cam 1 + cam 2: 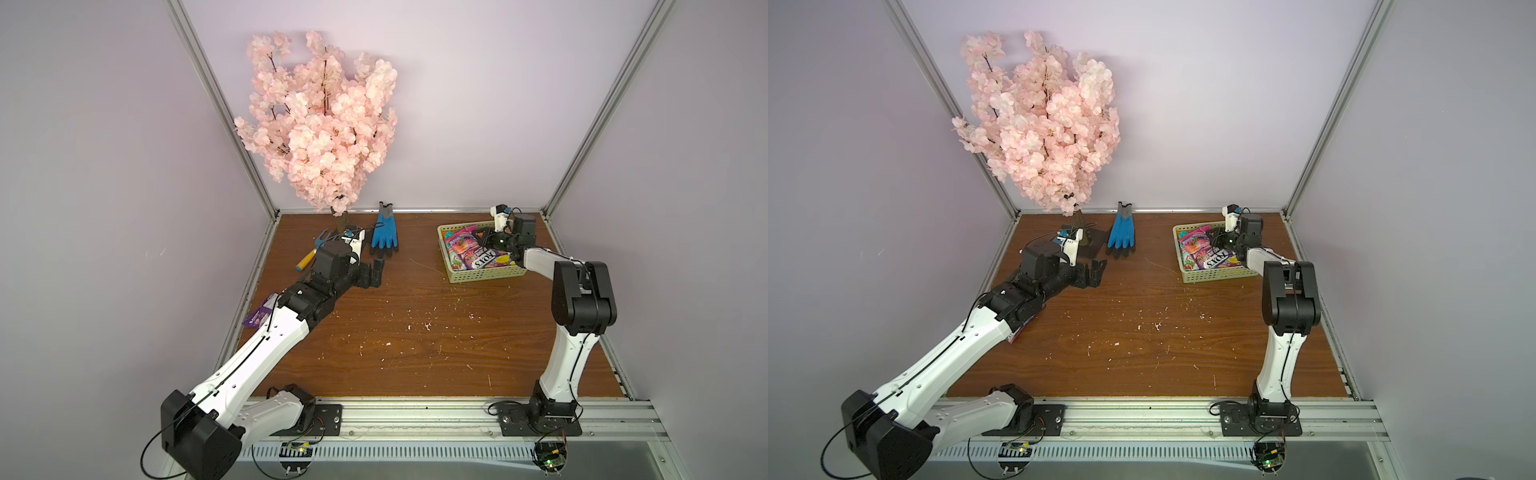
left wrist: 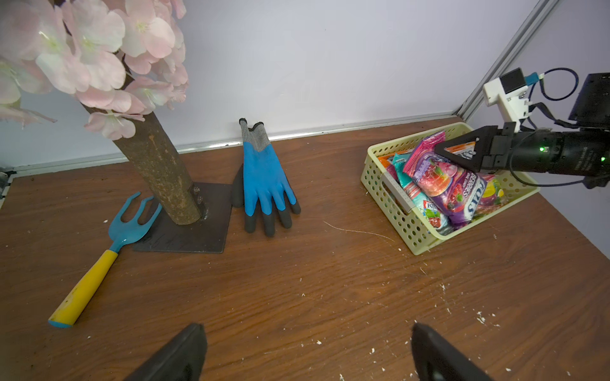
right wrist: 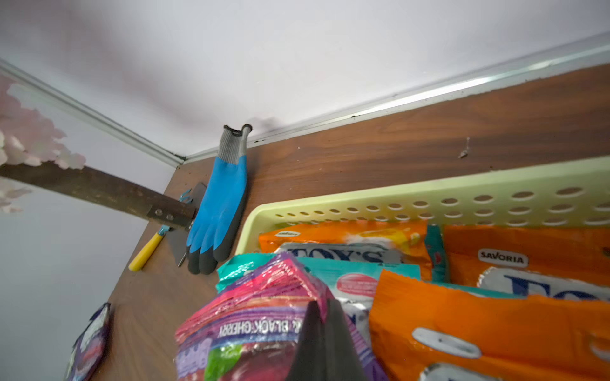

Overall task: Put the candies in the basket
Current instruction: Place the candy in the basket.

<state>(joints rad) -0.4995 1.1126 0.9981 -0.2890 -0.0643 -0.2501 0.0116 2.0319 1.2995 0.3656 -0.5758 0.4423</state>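
Worktop [image 1: 415,332]: brown wood-grain board, scratched.
Far right: pale yellow-green basket [image 1: 486,276], standing askew to the back edge.
Far middle: blue-and-grey glove [image 1: 384,232], cuff against the back wall, fingers pointing near.
Far left: dark base plate [image 2: 185,237] of the blossom tree; blue fork [image 1: 307,259] with a yellow handle, just beside it.
Left edge: stray packet [image 1: 259,316], purple, partly hidden.
Middle: white flecks [image 1: 426,326], scattered.

- "FOX'S", upside down in both top views: on purple packet [image 1: 485,262] [image 1: 1216,262], topmost in basket [image 1: 486,275].
- "BERRIES" next to "FOX'S": same packet [image 2: 458,194], left wrist view.
- "BLACK CHERRY", upside down: same packet [image 3: 257,326], right wrist view.
- "FOX'S", blurred: orange packet [image 3: 346,242] against a basket wall.
- "SAVORIA", white tag: second orange packet [image 3: 544,244], inside basket.
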